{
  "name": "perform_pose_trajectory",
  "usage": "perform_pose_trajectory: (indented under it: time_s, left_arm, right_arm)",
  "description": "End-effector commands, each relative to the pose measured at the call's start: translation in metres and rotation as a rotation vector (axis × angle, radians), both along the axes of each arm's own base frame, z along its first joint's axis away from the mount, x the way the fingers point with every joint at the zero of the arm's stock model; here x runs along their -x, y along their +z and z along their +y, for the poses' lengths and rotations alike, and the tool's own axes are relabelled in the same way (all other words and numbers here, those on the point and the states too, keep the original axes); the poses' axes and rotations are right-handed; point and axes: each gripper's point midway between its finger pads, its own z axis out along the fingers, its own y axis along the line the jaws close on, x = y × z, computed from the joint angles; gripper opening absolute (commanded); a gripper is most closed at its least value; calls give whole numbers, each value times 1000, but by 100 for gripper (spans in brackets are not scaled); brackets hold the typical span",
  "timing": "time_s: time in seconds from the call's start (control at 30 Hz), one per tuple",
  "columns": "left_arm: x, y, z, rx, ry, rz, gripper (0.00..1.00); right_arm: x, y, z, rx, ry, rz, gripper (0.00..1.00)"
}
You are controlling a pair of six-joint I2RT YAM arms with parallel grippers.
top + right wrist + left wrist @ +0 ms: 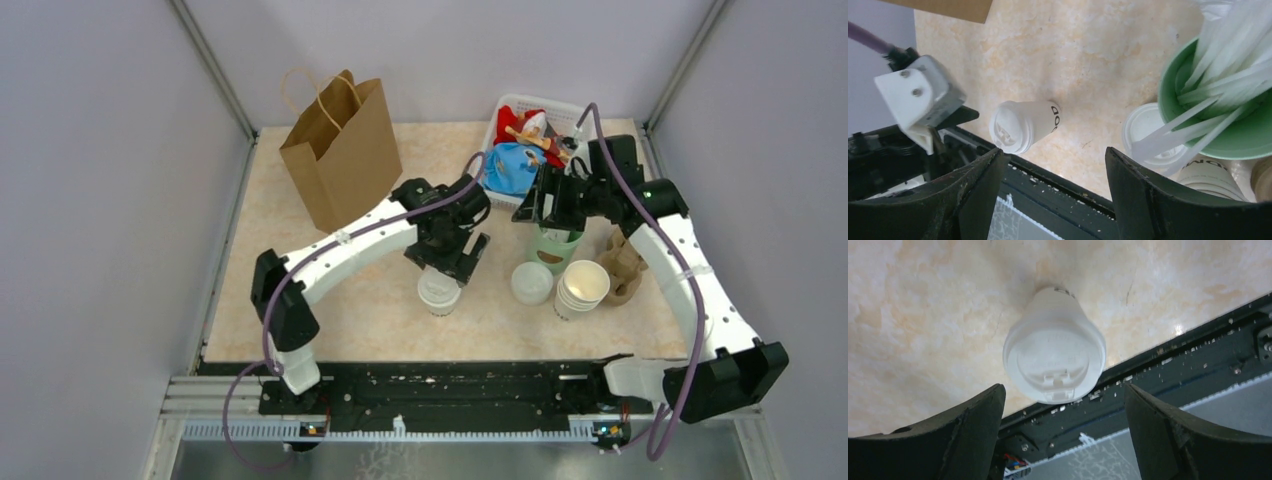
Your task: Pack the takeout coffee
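The takeout coffee (438, 291) is a white paper cup with black lettering and a white lid. It stands upright near the table's front edge. It shows in the left wrist view (1054, 360) and in the right wrist view (1020, 126). My left gripper (447, 258) hovers just above and behind it, open and empty, with the cup ahead of its fingertips (978, 425). My right gripper (548, 208) is open and empty above a green cup (555, 246). A brown paper bag (340, 150) stands open at the back left.
The green cup (1218, 125) holds white stirrers. A loose white lid (531, 282) and a stack of lidless white cups (582, 288) stand right of the coffee. A cardboard cup carrier (622, 266) lies at the right. A white basket (556, 106) of toys sits at the back.
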Motion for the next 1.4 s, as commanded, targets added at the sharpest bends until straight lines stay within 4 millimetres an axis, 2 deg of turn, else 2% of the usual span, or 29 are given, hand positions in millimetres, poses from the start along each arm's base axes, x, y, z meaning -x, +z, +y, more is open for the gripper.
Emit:
perform_pose_trajectory:
  time_s: [0.0,0.07,0.17,0.3,0.37,0.43,0.7,1.17,1.37]
  left_arm:
    - [23,31,27,156,114,52,90]
    - [29,29,35,269,162,102,84]
    - [24,26,46,390,245,131,80]
    - [14,20,61,482,337,184,71]
    - [10,20,59,542,359,210,66]
    - [7,18,55,589,367,231,64]
    - [-2,3,51,605,381,268,54]
    - [-6,-21,47,560,370,326,47]
    - [-6,-26,46,551,361,332,44]
  right_arm:
    - [10,-2,27,-23,167,19,72]
    - [18,-8,47,20,237,21,72]
    - [32,-24,78,-14,320,81,70]
    - [43,-54,97,-64,357,153,57]
    - [41,-65,104,-95,363,167,45]
    - [40,-75,108,-109,371,194,39]
    - [44,-108,122,-105,399,266,33]
    - [54,-131,133,-99,427,317,33]
    - [55,-138,133,-96,420,329,28]
